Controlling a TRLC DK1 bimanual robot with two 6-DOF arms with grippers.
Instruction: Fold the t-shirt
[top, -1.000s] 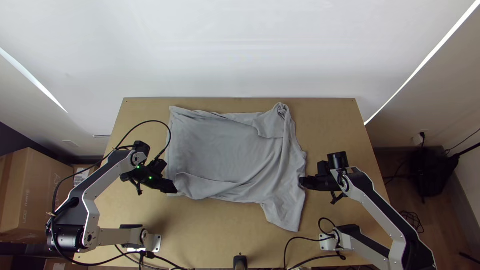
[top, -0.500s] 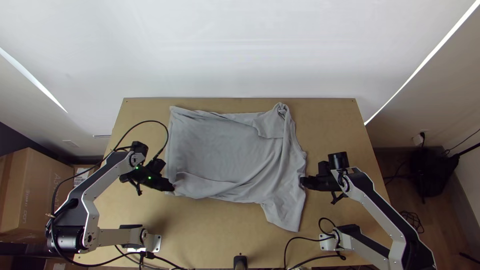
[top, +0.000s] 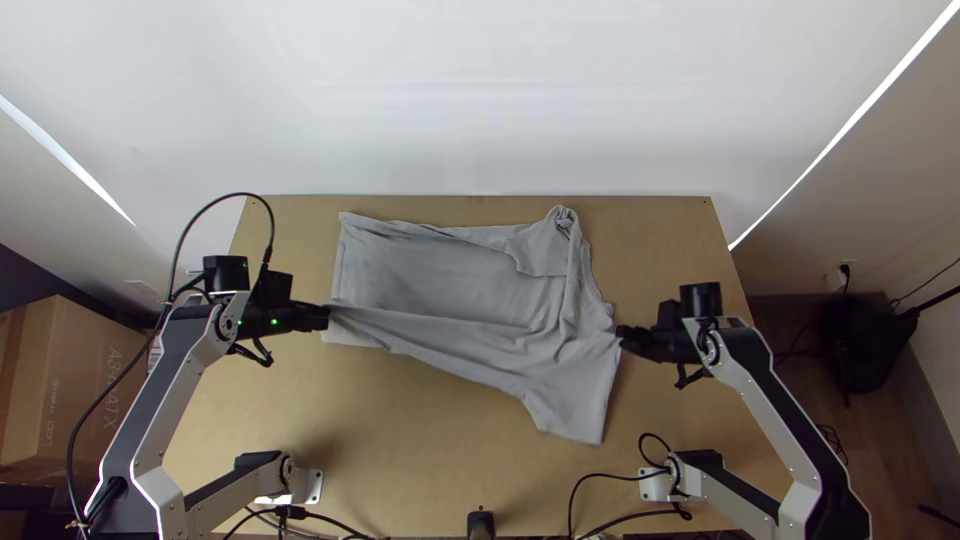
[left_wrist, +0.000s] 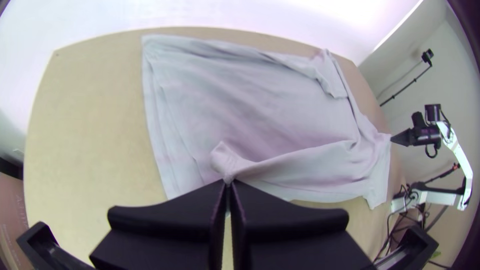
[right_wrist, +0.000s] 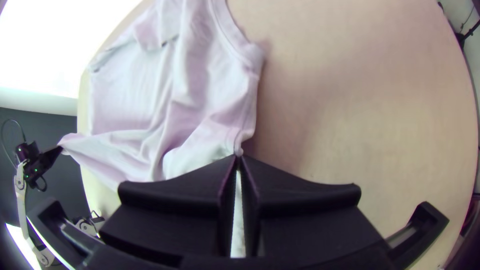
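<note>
The grey t-shirt (top: 440, 265) lies across the middle of the table, with its near part pulled up into a taut fold between the two grippers. At the shirt's left side, my left gripper (top: 326, 317) is shut on the near edge. My right gripper (top: 622, 335) pinches the cloth at the right side, near the shoulder area. In the left wrist view, bunched cloth comes out of the tips of the left gripper (left_wrist: 228, 182). In the right wrist view, the right gripper (right_wrist: 238, 156) is closed on a small bit of the t-shirt (right_wrist: 200, 125). A sleeve-like flap hangs toward the near right.
Bare wooden table (top: 430, 450) lies in front of the shirt, with more at both sides. A small black object (top: 481, 524) is at the near edge. Cables run by both arm bases, and a cardboard box (top: 70, 380) stands off the table at the left.
Both grippers have moved up the picture, the left one farther, the right one slightly right. The near edge of the shirt has been drawn along and stretched tight between them.
</note>
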